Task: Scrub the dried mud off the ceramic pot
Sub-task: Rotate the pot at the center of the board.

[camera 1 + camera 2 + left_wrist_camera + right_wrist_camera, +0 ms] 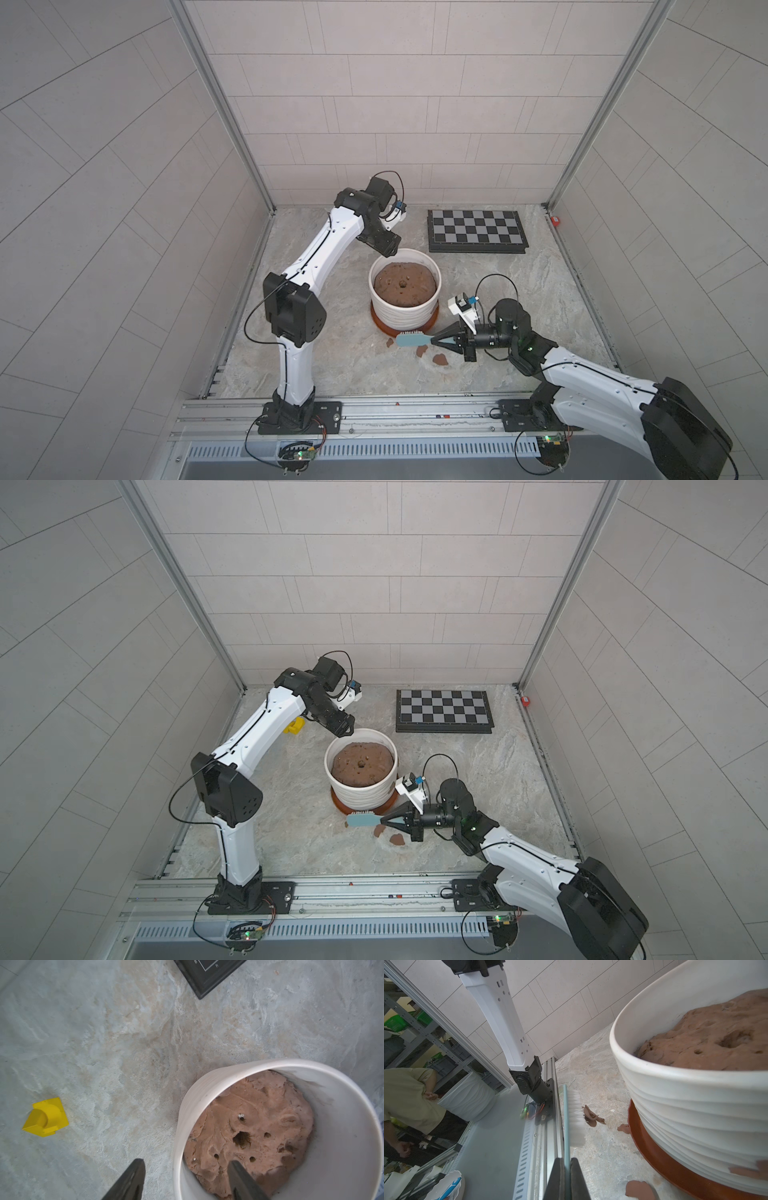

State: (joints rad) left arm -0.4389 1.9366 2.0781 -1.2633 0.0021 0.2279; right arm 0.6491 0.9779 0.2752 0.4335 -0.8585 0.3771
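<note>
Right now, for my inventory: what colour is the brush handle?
Light blue; the brush handle shows best in a top view.

Robotics lab cell, aluminium base rail (395,419), checkerboard (477,231), storage shelving (425,1030) outside

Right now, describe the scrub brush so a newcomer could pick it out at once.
Find the big white pot standing on an orange-brown saucer. On the side nearest the robot's bases, the right gripper is shut on the brush, which is held level beside the saucer. Its pale blue back and white bristles set it apart from the flat reddish-brown mud flakes lying nearby.
</note>
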